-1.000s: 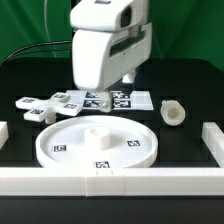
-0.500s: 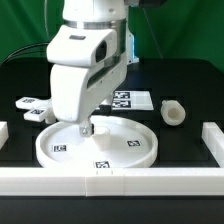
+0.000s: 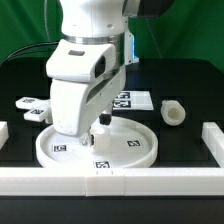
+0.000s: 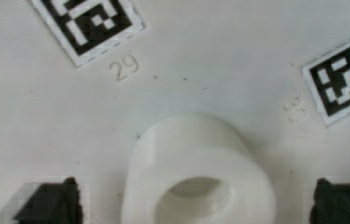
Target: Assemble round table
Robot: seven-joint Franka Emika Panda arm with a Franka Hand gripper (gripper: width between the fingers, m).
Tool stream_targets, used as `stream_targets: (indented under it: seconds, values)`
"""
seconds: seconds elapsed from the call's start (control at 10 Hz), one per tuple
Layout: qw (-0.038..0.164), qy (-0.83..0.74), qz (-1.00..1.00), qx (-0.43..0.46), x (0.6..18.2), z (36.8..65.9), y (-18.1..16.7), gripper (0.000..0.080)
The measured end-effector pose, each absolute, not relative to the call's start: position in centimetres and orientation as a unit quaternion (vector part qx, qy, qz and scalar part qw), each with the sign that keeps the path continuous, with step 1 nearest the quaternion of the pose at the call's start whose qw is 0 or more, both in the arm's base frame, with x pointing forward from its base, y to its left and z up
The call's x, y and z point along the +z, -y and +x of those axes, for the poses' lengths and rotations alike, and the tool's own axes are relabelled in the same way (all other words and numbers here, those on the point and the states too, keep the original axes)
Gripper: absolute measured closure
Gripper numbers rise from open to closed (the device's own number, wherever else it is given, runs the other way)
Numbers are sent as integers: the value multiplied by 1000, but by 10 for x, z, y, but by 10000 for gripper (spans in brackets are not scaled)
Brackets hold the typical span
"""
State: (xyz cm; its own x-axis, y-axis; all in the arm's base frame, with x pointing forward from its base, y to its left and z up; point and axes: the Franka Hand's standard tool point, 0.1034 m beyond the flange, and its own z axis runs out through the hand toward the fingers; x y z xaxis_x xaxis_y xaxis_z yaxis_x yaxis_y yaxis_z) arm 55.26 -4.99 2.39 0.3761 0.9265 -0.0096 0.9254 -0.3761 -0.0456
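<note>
The large white round disc [image 3: 130, 148] lies flat on the black table, with square tags on its face. Its central socket [image 3: 102, 129] stands up in the middle and is partly hidden by my hand. My gripper [image 3: 93, 136] hangs low over the disc at the socket. In the wrist view the socket [image 4: 193, 170] rises between my two black fingertips [image 4: 51, 203], which stand wide apart on either side of it without touching. The jaws are open and empty. The thick short cylinder [image 3: 172, 113] lies at the exterior view's right. The cross-shaped piece [image 3: 35, 108] lies at the left, partly behind my arm.
The marker board [image 3: 133, 100] lies flat behind the disc, mostly hidden by my arm. Long white rails run along the front edge [image 3: 110, 180] and at the right [image 3: 213, 137] and the left [image 3: 3, 132].
My arm has moved mostly down and a little to the left, over the disc. The gripper now sits low at the central socket. The parts have not moved.
</note>
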Motion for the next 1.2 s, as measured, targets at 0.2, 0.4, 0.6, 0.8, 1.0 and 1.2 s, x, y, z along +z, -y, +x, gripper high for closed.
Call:
stream_targets:
  seconds: [0.2, 0.4, 0.6, 0.8, 1.0, 1.2]
  values:
    - [13, 559, -829, 12, 23, 553, 52, 150]
    - [13, 558, -830, 11, 20, 553, 53, 150]
    - [14, 556, -831, 13, 18, 551, 55, 150]
    - [15, 553, -833, 14, 16, 550, 55, 374]
    - [15, 553, -833, 14, 16, 550, 53, 395]
    - [15, 553, -833, 14, 16, 550, 54, 395]
